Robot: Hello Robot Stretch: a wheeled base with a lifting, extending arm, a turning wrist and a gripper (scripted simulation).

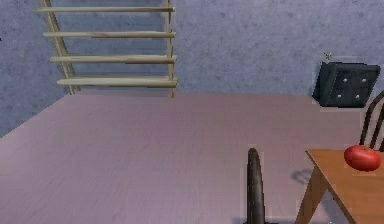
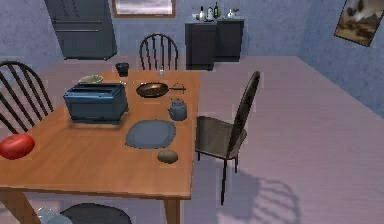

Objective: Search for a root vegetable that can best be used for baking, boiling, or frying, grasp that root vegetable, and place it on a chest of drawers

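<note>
A small brownish-grey oval lump (image 2: 168,156) lies on the wooden table (image 2: 100,165) near its right edge, just below a round blue-grey mat (image 2: 151,133); it could be the root vegetable. A dark cabinet (image 2: 215,42) with bottles on top stands against the far wall. Another dark unit (image 2: 82,28) stands at the arm side view's upper left. A dark drawer-like box (image 1: 347,83) sits at the forward view's right.
On the table are a blue toaster (image 2: 97,101), a pan (image 2: 153,90), a dark cup (image 2: 122,69), a small grey pot (image 2: 178,109) and a red round fruit (image 2: 15,146) (image 1: 363,157). Dark chairs (image 2: 230,125) (image 2: 158,52) ring the table. A pale shelf rack (image 1: 110,45) stands ahead over bare floor.
</note>
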